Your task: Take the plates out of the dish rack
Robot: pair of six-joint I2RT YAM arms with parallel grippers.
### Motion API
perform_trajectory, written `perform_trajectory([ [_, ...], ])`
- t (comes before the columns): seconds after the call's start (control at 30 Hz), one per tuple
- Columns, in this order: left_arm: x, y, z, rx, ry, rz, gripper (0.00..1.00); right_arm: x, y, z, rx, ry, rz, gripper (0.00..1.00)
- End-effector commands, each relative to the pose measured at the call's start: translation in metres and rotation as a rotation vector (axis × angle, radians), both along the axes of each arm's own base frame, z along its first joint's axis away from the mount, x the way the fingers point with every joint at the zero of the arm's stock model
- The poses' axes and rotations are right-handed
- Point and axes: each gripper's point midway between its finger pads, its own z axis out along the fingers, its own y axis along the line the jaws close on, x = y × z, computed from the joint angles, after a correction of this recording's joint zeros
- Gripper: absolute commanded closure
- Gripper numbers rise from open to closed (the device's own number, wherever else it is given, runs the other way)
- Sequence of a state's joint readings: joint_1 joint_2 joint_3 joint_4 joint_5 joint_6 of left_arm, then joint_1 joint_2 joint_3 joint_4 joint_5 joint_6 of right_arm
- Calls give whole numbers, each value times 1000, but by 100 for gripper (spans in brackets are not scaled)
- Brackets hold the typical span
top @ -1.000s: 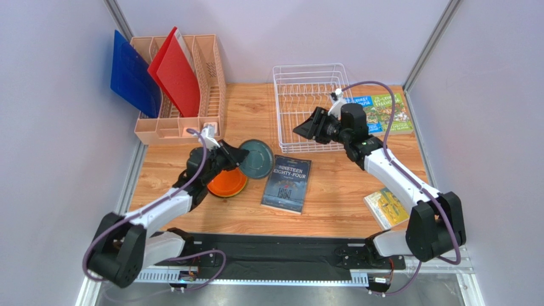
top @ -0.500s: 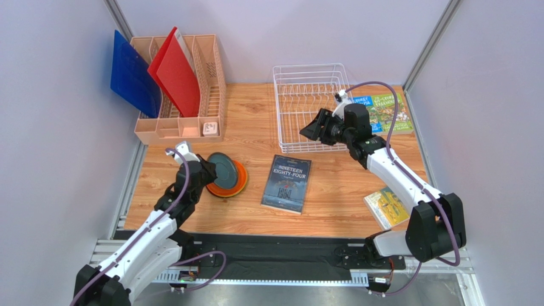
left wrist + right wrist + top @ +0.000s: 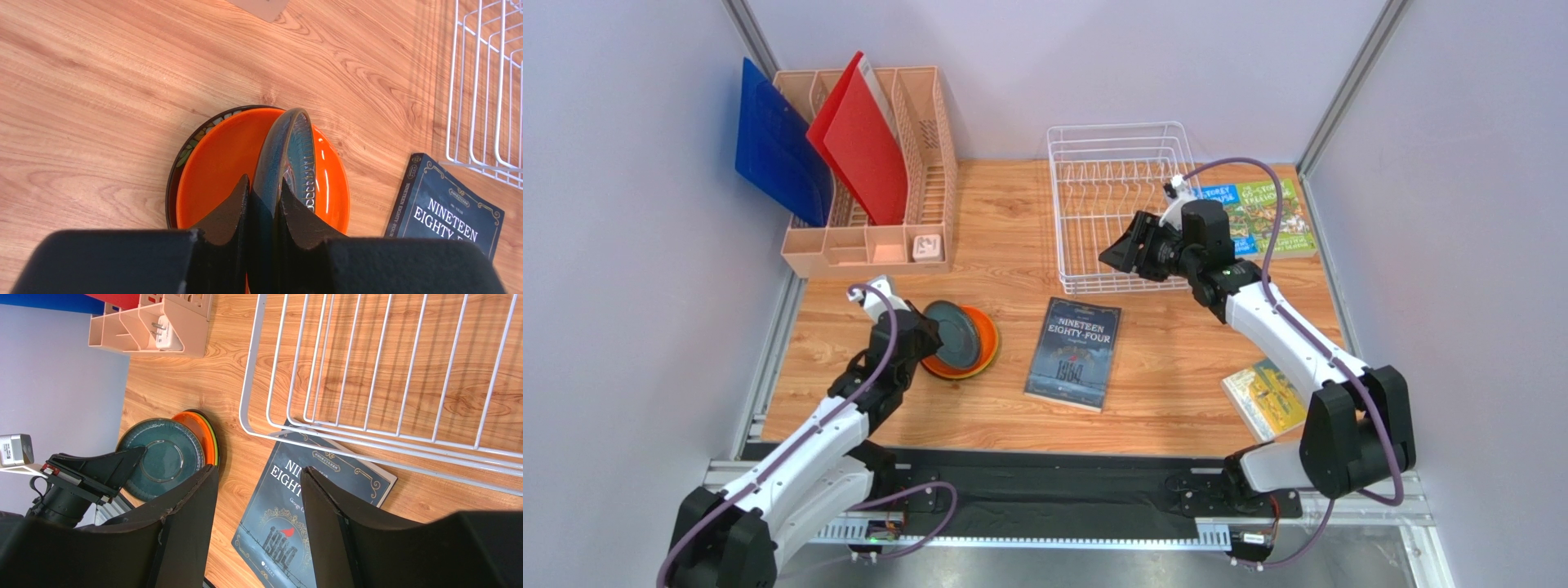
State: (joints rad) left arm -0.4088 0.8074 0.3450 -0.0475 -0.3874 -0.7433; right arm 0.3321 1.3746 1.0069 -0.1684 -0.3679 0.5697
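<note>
My left gripper (image 3: pixel 916 333) (image 3: pixel 265 184) is shut on the rim of the dark teal-grey plate (image 3: pixel 952 326) (image 3: pixel 288 147). It holds the plate tilted over the orange plate (image 3: pixel 981 352) (image 3: pixel 221 165), their far rims close together. The orange plate lies on the dark red floral plate (image 3: pixel 182 164), on the table left of centre. A thin lime green rim (image 3: pixel 213 440) shows in that stack. The white wire dish rack (image 3: pixel 1058 221) (image 3: pixel 248 386) (image 3: pixel 457 92) stands at the back centre with no plates in it. My right gripper (image 3: pixel 1120 251) (image 3: pixel 258 471) is open and empty over the rack's near edge.
A dark book, Nineteen Eighty-Four (image 3: pixel 1073 353) (image 3: pixel 319 496), lies between the plate stack and the rack. A salmon-pink organiser (image 3: pixel 922 159) with red (image 3: pixel 860 141) and blue (image 3: pixel 775 141) boards stands back left. Green books (image 3: pixel 1265 214) lie right of the rack, a yellow booklet (image 3: pixel 1265 398) near right.
My left arm has drawn back to the left and near side, bringing the teal-grey plate from beside the book down over the orange plate. My right gripper has shifted slightly right.
</note>
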Motion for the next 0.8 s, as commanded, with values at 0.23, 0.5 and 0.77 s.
perform_trajectory([
  [0.23,4,12,-6,40,12,62,52,12,-5,8,-38,-44,-13,43],
  [0.5,5,14,-8,65,40,67,40,12,-10,3,-71,-42,-24,43],
  [0.77,10,7,37,95,-18,-7,0,12,-26,4,-166,-76,-55,42],
])
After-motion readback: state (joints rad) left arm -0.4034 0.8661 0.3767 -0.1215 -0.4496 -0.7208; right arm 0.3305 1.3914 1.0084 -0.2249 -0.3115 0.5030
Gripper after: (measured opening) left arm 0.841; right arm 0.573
